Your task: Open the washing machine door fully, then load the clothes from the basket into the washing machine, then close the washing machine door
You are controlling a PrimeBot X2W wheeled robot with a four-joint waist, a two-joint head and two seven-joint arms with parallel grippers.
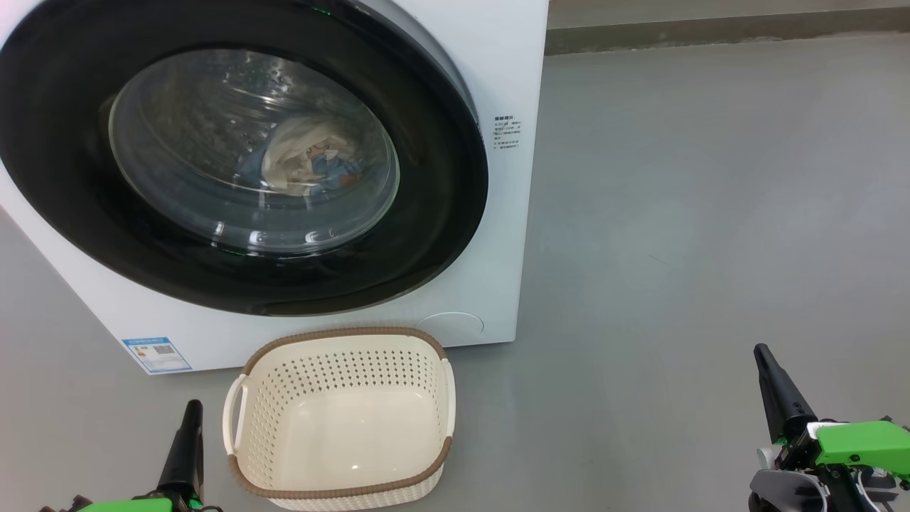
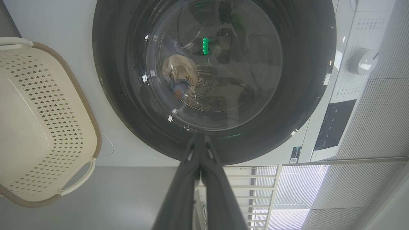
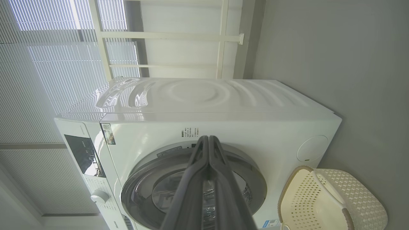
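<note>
The washing machine door (image 1: 178,128), one round glossy black disc, sits closed far left, blue-and-cream clothes (image 1: 306,165) behind its glass. One cream perforated basket (image 1: 341,333) stands near you. Your left gripper (image 1: 192,407) and right gripper (image 1: 762,352) are pinched closed, holding nothing.

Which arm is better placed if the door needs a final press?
Left, probably. The left gripper, shut, points at the washing machine door beside the basket; the right gripper sits beyond the door's right edge.
</note>
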